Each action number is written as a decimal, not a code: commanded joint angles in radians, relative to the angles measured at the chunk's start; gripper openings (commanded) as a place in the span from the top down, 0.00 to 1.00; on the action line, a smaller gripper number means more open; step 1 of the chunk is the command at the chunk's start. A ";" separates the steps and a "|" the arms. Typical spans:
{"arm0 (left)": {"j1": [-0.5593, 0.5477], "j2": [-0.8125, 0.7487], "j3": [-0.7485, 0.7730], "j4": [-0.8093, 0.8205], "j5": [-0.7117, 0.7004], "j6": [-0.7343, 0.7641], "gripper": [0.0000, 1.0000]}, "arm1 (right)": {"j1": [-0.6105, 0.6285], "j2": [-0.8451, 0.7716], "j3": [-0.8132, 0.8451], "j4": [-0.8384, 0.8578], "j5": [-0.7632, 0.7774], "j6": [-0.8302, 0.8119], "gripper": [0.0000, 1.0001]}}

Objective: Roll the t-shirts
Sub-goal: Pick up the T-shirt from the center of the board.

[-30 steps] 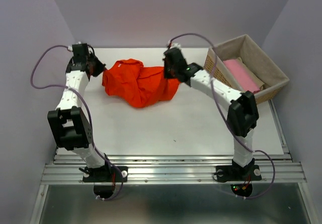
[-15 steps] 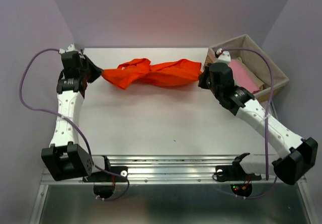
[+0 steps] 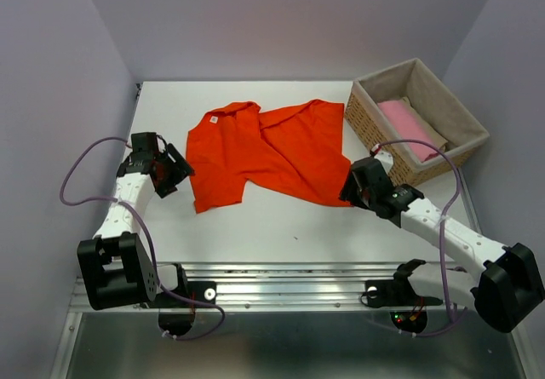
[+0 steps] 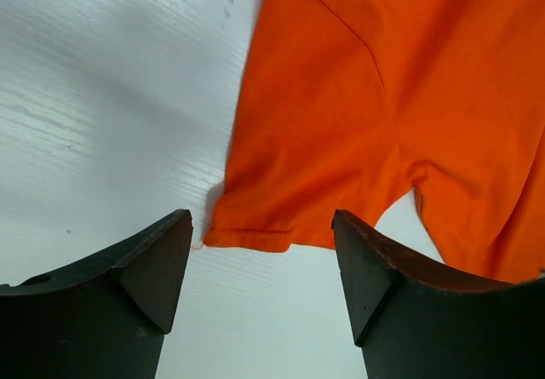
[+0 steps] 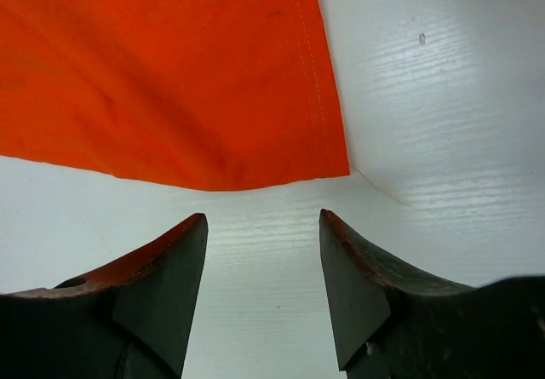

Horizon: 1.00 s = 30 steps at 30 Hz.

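Observation:
A bright orange-red t-shirt lies spread on the white table, partly folded over itself, collar toward the back. My left gripper stands open just left of the shirt's near-left corner; in the left wrist view the hem lies just beyond my empty gripper. My right gripper is open at the shirt's near-right corner; the right wrist view shows that corner ahead of my gripper, which touches nothing. A pale pink t-shirt lies in the basket.
A wicker basket with a beige liner stands at the back right of the table. Purple walls close in the left, back and right sides. A metal rail runs along the near edge by the arm bases.
Both grippers pulled the bunched shirt apart, brought it toward the near side and let go. The shirt now lies spread on the table, and both grippers stand open at its near corners.

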 commanded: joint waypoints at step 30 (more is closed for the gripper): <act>-0.151 0.277 -0.085 0.201 0.000 -0.100 0.24 | 0.000 0.102 0.106 0.108 -0.075 0.029 0.23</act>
